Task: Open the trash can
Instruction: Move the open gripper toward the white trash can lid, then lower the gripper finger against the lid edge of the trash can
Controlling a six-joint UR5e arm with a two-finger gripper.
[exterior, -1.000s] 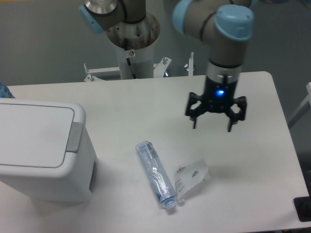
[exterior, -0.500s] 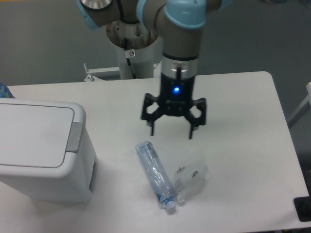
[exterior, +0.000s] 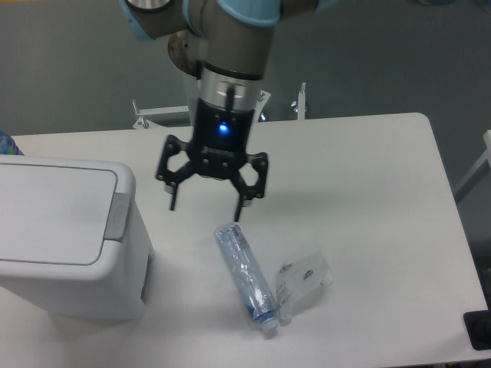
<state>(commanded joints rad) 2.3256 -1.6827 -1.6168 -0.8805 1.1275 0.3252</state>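
Note:
The trash can [exterior: 65, 238] is a large white boxy bin at the left of the table, its flat lid down. Its grey push tab [exterior: 116, 217] sits at the right rim of the lid. My gripper [exterior: 205, 209] hangs above the table to the right of the bin, apart from it, with its fingers spread wide and nothing between them. It is just up and left of the clear bottle's far end.
A clear plastic bottle [exterior: 245, 275] lies on the table below the gripper. A crumpled clear wrapper [exterior: 304, 280] lies beside it on the right. The arm's base [exterior: 209, 57] stands at the table's far edge.
The gripper has moved steadily left across the table, from the right side toward the trash can, and stayed open. The bin, bottle and wrapper have not moved.

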